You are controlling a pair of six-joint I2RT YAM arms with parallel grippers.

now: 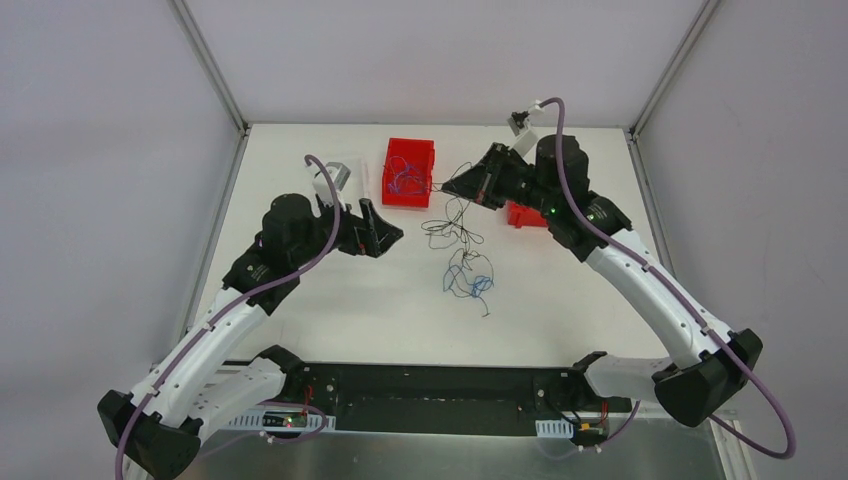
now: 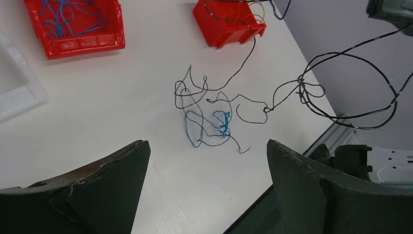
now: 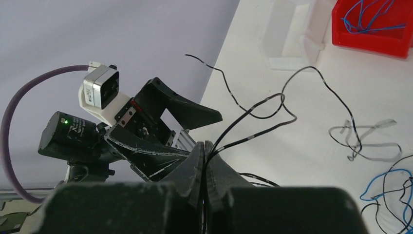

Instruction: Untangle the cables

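Top external view: partly done. Some blue strands (image 1: 403, 180) lie sorted in the red bin (image 1: 408, 143) at the table's (image 1: 330, 300) far edge. Right gripper (image 1: 452, 186) clenched on a black cable (image 3: 282, 96), raised just beside that bin. Left gripper (image 1: 385, 230) released, empty, hovering left of the tangle (image 1: 468, 278). Mid-table, black and blue cables not yet separated; most of the work looks ahead.

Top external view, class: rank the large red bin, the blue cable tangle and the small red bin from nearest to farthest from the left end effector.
Ranked from the left end effector:
1. Large red bin, just beyond it, slightly right.
2. Blue cable tangle, in the middle, to its right and nearer the bases.
3. Small red bin, farthest over on the right.
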